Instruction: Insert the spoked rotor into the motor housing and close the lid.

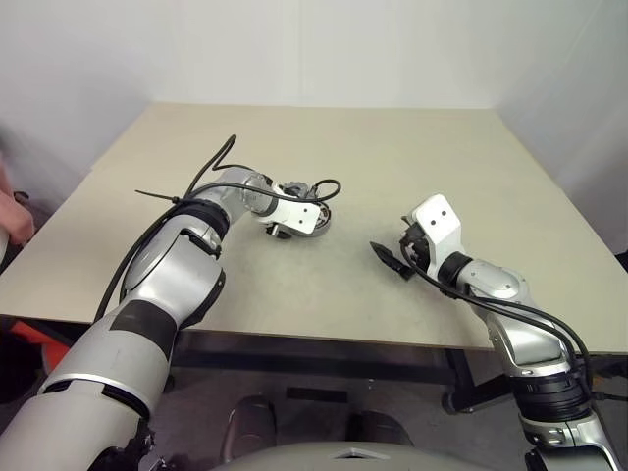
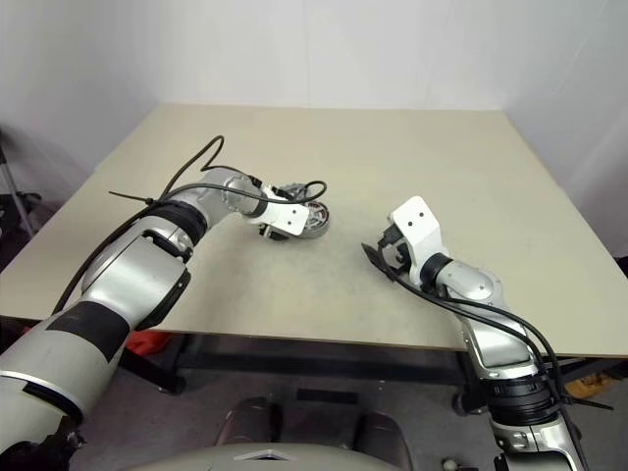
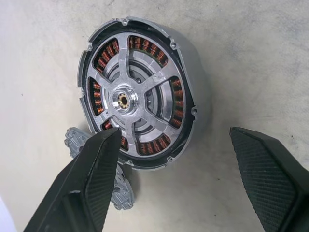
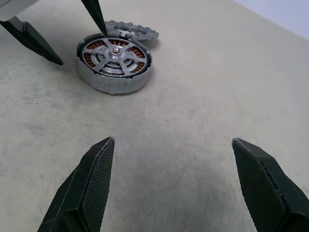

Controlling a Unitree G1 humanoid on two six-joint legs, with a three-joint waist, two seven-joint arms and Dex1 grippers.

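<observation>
The motor housing lies flat on the table, its copper windings showing. The spoked rotor sits inside it, silver spokes and hub facing up. The lid, a light-grey toothed disc, lies flat beside the housing, touching or slightly under its rim, and one finger partly hides it. My left gripper hovers over the housing, open, with one fingertip near the rim by the lid and the other clear of the housing. My right gripper is open and empty, well back from the housing.
The beige table has bare surface between the housing and my right gripper. A black cable loops over my left forearm. White walls stand behind the table's far edge.
</observation>
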